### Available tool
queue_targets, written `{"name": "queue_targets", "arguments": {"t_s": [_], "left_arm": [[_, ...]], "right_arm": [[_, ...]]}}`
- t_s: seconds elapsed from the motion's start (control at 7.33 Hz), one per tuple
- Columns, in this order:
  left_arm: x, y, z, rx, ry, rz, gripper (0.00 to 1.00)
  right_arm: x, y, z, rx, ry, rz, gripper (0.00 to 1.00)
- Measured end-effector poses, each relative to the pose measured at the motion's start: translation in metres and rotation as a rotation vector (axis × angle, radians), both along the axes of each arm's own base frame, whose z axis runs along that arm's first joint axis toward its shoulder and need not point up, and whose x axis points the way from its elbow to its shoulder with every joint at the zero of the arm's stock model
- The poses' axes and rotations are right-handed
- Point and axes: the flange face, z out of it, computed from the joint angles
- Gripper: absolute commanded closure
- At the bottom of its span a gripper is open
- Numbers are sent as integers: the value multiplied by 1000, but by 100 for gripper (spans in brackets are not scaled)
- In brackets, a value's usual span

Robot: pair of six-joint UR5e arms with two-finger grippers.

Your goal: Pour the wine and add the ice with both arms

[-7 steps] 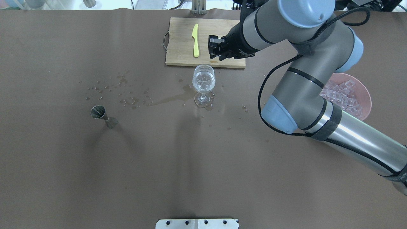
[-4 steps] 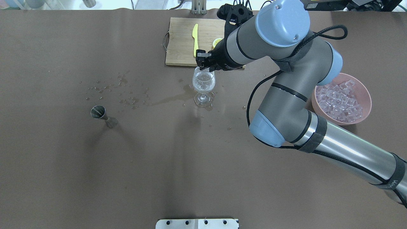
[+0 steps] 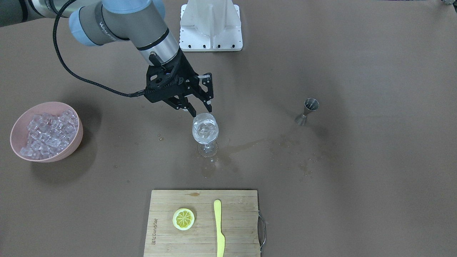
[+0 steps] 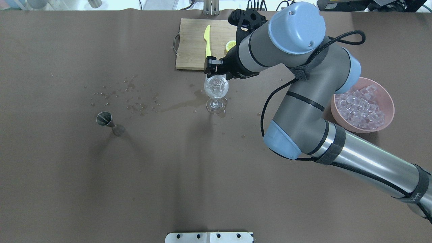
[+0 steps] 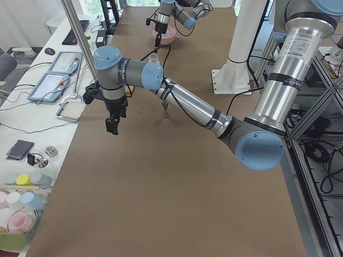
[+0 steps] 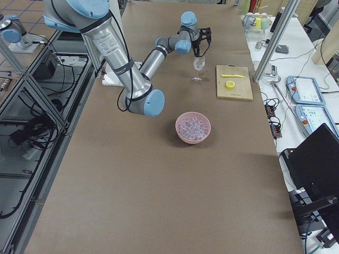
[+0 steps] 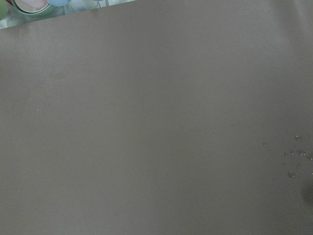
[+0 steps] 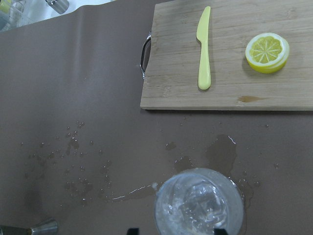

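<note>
A stemmed wine glass [image 3: 205,132] stands mid-table with clear liquid and ice cubes in it; it also shows in the overhead view [image 4: 216,87] and the right wrist view [image 8: 199,203]. My right gripper [image 3: 201,110] hangs open just above the glass rim and holds nothing; it also shows in the overhead view [image 4: 212,71]. More ice [image 4: 361,103] is heaped in a pink bowl [image 3: 76,137]. A steel jigger [image 3: 307,109] stands apart on the robot's left. My left gripper [image 5: 112,126] hangs over bare table; I cannot tell whether it is open or shut.
A wooden cutting board [image 3: 235,214] at the far edge carries a lemon slice [image 3: 183,218] and a yellow knife [image 3: 219,228]. A wet spill and droplets [image 4: 168,107] lie between glass and jigger. The white base block [image 3: 210,25] stands by the robot.
My right gripper has moved from over the cutting board toward the robot to just above the glass rim. The arm has swung off the bowl. The glass and jigger have not moved.
</note>
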Motion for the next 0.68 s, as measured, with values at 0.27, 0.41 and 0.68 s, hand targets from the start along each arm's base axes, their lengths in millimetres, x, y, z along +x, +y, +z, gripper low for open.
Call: {"name": "queue_targets", "arguments": {"t_s": [0.27, 0.41, 0.68], "left_arm": [[-9, 4, 6, 19, -7, 4, 2], [-16, 13, 23, 18, -18, 14, 2], [-30, 26, 49, 9, -25, 8, 2]], "right_arm": [[32, -16, 3, -32, -15, -30, 0], [71, -29, 18, -59, -21, -66, 0], [174, -53, 85, -53, -5, -137, 0]]}}
